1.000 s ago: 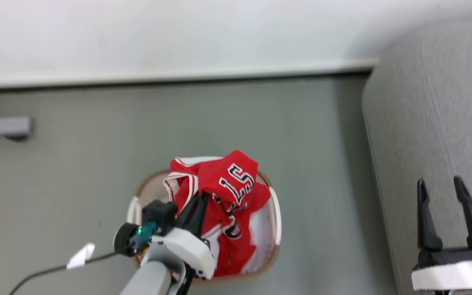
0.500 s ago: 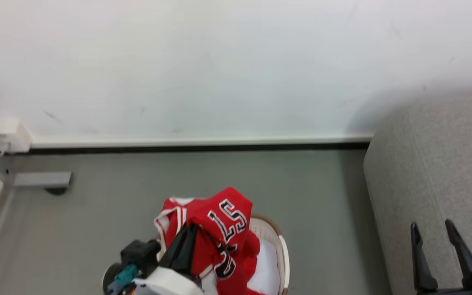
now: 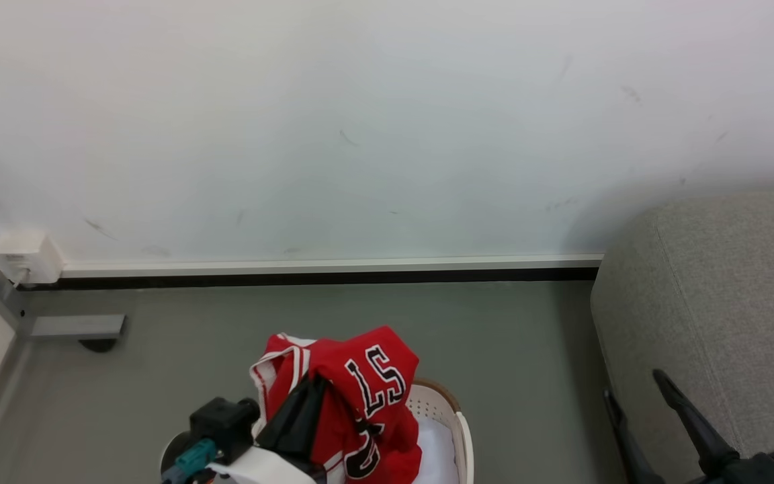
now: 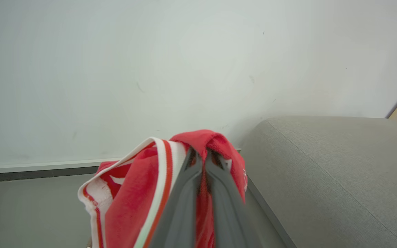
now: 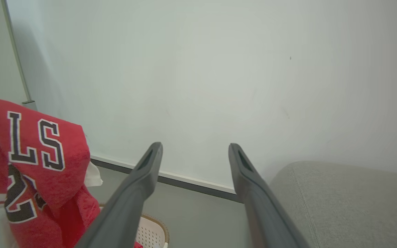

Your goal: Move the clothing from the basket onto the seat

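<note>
Currently the clothing point(image 3: 353, 396) is a bunched red bundle held off the floor, hanging over the basket point(image 3: 451, 417), with its lower folds at the head view's bottom edge. The black-and-white lettering faces the right wrist camera point(image 5: 36, 162). The left gripper point(image 3: 316, 386) is clamped on the clothing. In the left wrist view its two fingers point(image 4: 181, 206) lie nearly together with red cloth pinched between them and a white-striped hem draped to one side point(image 4: 143, 186).

Compared with one second ago, the head camera has tilted up, so more wall and less of the basket are in the picture. The bundle now stands clear above the basket's far rim, whereas it was previously held lower over the opening. A white sheet point(image 3: 437, 450) shows inside the basket.

The right gripper point(image 3: 635, 390) is spread wide with nothing between its fingers point(image 5: 195, 146). It is at the near edge of the seat point(image 3: 729, 296), well apart from the clothing, and its fingers now lean left instead of pointing straight up. The seat lies to the right of the basket, with bare floor point(image 3: 528, 336) between them.
</note>
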